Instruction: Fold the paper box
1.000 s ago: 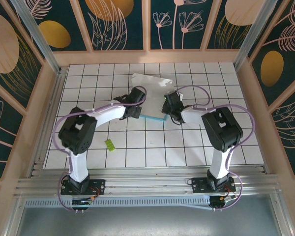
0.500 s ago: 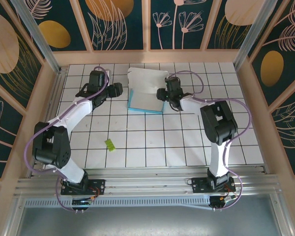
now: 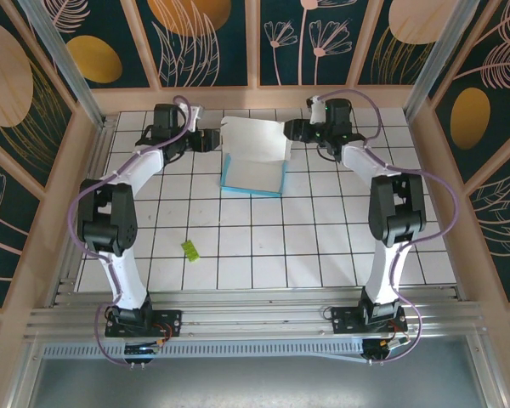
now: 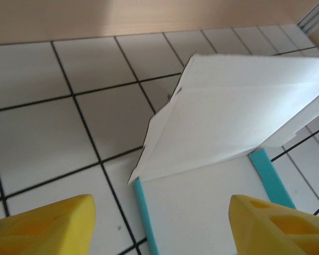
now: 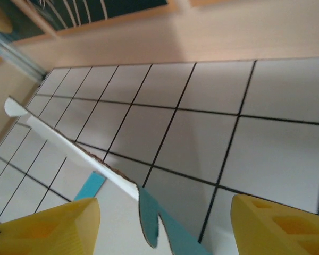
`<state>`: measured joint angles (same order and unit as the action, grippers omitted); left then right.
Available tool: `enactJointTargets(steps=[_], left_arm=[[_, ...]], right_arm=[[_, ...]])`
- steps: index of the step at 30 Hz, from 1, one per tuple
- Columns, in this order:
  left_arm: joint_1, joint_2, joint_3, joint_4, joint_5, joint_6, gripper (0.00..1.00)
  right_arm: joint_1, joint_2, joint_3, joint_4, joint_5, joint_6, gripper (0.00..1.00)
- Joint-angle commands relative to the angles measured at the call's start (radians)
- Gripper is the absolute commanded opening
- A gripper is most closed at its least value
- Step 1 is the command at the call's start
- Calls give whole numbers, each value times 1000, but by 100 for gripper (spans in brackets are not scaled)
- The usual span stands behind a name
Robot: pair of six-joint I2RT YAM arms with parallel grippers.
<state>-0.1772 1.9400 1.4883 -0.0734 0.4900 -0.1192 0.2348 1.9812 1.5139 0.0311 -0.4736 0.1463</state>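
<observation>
Toward the upper left of the overhead view, the left claw [image 3: 206,140] points right at the paper box [image 3: 253,170], just beside its left edge and apart from it. In the left wrist view its yellow fingers [image 4: 53,228] are spread wide with nothing between them; beyond them a white flap [image 4: 239,106] tilts up from the flat white panel, which has thin teal strips along both sides. The box sits in the upper middle of the tiled table [image 3: 323,246], near the back wooden wall [image 3: 255,99], with its flap raised on the far side. The right claw [image 3: 291,129] hangs just off the flap's upper right corner, not touching, and its fingers [image 5: 48,228] are also spread and empty; there the flap's edge runs as a thin white line from upper left to lower centre above a notched teal tab [image 5: 151,220]. The lower half of the tiles lies open, save a small yellow-green scrap [image 3: 189,248] left of centre.
</observation>
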Motion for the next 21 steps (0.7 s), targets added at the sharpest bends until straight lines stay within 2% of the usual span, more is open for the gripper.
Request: enactJointTargets(steps=[1,5,9,16,21], left_arm=[[-2,48,77,-6,102,34,69],[1,80,105,3,93,20,75],[2,110,145,-15,85,23,78],[3,158,208,-65,99,21,76],[3,170,234,-76,97,-2,69]], right_arm=[[9,29,40,-55,-62,33,66],[22,36,42,-46,18,178,60],[46,20,19,-36,88,214,55],[61,36,40,-56,127,215,41],[62,41,50,-76,152,214,32]])
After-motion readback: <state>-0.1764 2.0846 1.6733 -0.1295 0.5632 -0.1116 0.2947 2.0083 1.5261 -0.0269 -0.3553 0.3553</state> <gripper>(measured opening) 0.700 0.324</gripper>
